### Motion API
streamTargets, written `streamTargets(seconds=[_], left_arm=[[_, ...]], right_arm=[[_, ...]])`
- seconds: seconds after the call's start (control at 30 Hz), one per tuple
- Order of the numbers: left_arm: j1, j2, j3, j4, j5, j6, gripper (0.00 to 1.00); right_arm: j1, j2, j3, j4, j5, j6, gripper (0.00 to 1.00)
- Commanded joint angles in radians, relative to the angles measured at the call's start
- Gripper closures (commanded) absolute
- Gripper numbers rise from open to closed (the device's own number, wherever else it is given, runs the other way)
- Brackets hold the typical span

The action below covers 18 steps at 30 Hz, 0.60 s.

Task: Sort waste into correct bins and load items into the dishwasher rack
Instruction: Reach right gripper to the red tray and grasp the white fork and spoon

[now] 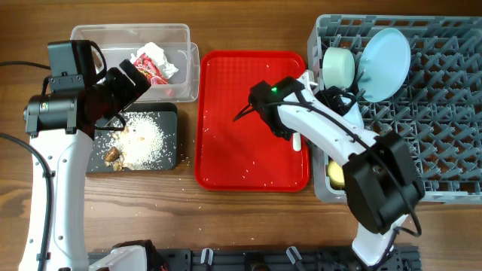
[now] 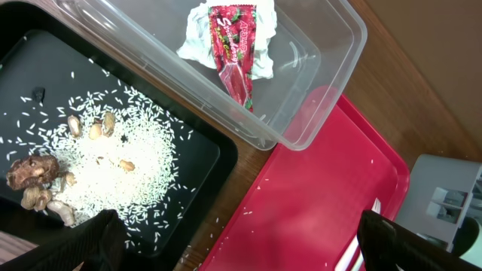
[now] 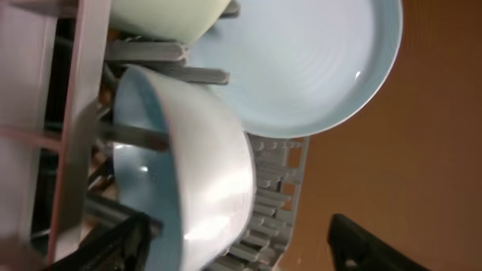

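Observation:
The white napkin (image 1: 157, 53) (image 2: 197, 39) and the red wrapper (image 1: 149, 69) (image 2: 235, 60) lie in the clear tub (image 1: 178, 34) (image 2: 335, 38). Rice (image 1: 144, 139) (image 2: 113, 162) and brown scraps (image 1: 113, 156) (image 2: 30, 177) lie in the black tray (image 1: 170, 113) (image 2: 22, 71). My left gripper (image 1: 138, 77) (image 2: 252, 245) is open and empty above the tray's edge. The grey rack (image 1: 444, 113) (image 3: 280, 197) holds the plate (image 1: 385, 51) (image 3: 316, 60), green bowl (image 1: 339, 66) (image 3: 162, 15), light blue bowl (image 3: 203, 173) and yellow cup (image 1: 335, 175). My right gripper (image 1: 343, 99) (image 3: 241, 248) is open around the blue bowl.
The red serving tray (image 1: 241, 83) (image 2: 316, 188) sits between the bins and the rack, with stray rice grains on it. White cutlery (image 1: 297, 141) (image 2: 374, 207) lies at its right edge. My right arm's wrist (image 1: 275, 98) hangs over the tray.

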Motion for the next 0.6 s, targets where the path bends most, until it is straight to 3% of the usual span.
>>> streamTargets(seconds=[0.0,0.13,0.23,0.3,0.4,0.57], left_arm=[[0.006,0.000,0.006,0.000,0.008,-0.002,0.00],[0.006,0.000,0.006,0.000,0.008,-0.002,0.00],[0.006,0.000,0.006,0.000,0.008,-0.003,0.00],[0.006,0.000,0.006,0.000,0.008,-0.003,0.00],[0.006,0.000,0.006,0.000,0.008,-0.002,0.00],[0.006,0.000,0.006,0.000,0.008,-0.003,0.00]], right_arm=[[-0.006,-0.111,0.108,0.006,-0.072,-0.005,0.05],[-0.007,-0.210,0.219,0.099,-0.282,-0.195,0.00],[-0.007,-0.281,0.244,0.261,-0.884,-0.355,0.01],[-0.008,-0.286,0.235,0.377,-1.191,-0.378,0.19],[-0.008,-0.249,0.195,0.467,-1.139,-0.189,0.23],[-0.008,-0.086,0.177,0.380,-0.909,0.133,0.25]])
